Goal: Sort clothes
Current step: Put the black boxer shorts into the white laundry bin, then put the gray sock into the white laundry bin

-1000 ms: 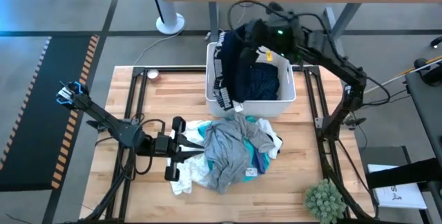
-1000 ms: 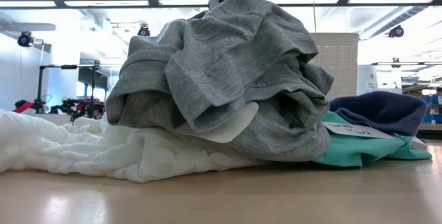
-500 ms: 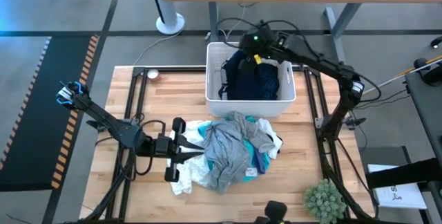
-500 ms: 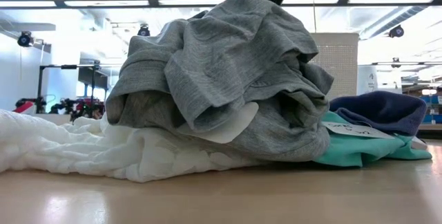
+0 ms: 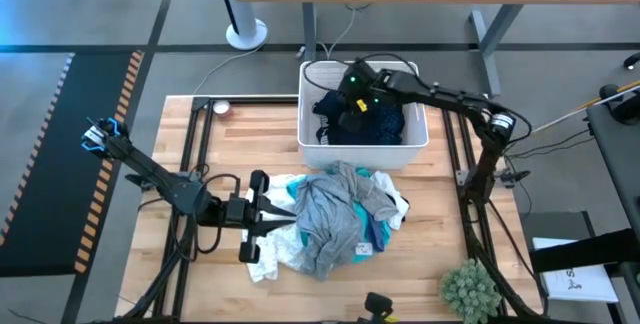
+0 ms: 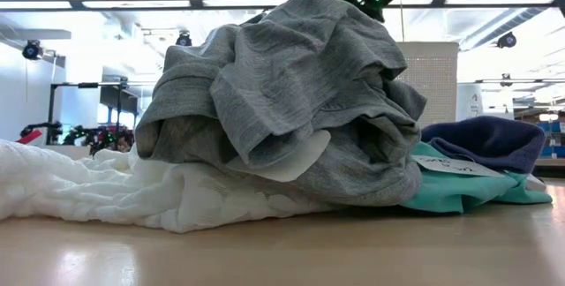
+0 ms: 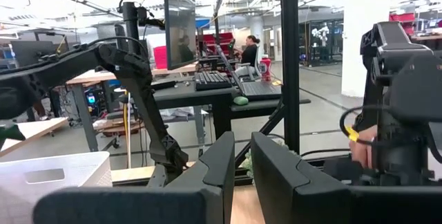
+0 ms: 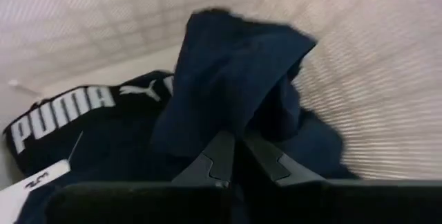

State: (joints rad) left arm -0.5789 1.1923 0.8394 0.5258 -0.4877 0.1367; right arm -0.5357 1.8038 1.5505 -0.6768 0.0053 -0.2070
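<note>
1. My right gripper [image 5: 345, 111] is down inside the white bin [image 5: 412, 136] at the far side of the surface [image 5: 240, 129], clenched on a dark navy garment [image 8: 235, 86].
2. A black garment with white PUMA lettering [image 8: 76, 124] lies in the bin beside it.
3. My left gripper [image 5: 285, 220] is held high above the left edge of the clothes pile [image 5: 335, 219], its fingers nearly together with a slim gap; I see nothing between them.
4. In the pile in front of the bin, a grey garment [image 6: 282, 92] sits on top, a white one [image 6: 79, 189] to one side, turquoise [image 6: 459, 193] and navy [image 6: 485, 140] to the other.
</note>
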